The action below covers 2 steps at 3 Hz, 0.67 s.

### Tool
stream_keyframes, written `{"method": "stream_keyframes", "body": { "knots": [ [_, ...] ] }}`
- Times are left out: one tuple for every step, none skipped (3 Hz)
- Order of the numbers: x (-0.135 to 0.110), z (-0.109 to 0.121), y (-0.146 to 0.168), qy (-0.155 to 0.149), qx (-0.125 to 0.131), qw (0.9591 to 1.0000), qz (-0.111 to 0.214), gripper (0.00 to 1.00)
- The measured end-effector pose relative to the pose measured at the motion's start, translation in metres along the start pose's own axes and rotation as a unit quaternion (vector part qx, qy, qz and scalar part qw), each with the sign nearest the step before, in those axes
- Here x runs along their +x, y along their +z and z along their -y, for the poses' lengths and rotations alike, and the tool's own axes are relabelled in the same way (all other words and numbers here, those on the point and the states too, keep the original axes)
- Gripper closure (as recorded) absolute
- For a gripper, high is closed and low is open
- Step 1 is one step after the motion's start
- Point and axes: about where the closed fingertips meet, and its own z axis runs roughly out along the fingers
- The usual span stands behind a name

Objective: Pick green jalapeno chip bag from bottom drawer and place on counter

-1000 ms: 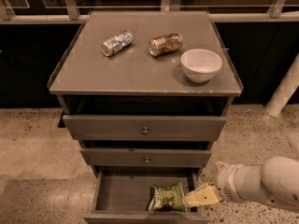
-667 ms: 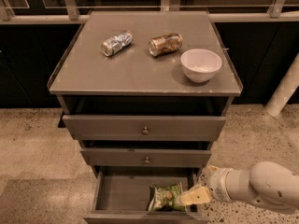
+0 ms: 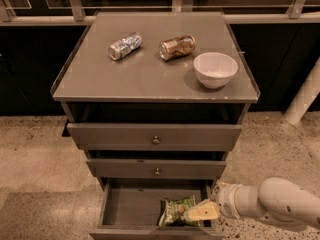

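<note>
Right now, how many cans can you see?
2, on the counter: silver can rear left, brownish-gold can beside it. Upper drawers may hide more. Gripper: at the chip bag in the bottom drawer.

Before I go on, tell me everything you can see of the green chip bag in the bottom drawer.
The green chip bag is small and crinkled, foil-like, with pale print on its face. It lies flat on the dark floor of the open bottom drawer, toward the right front corner. The gripper comes in from the right and covers the bag's right edge; it is open and has no hold.
</note>
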Motion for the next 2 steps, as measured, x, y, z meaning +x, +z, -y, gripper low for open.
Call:
{"method": "stream_keyframes", "body": {
  "knots": [
    [0.007,0.006,0.044,0.018,-0.023,0.9995,0.011,0.00],
    [0.017,0.013,0.089,0.040,-0.037,0.9983,0.021,0.00]
  ]
}}
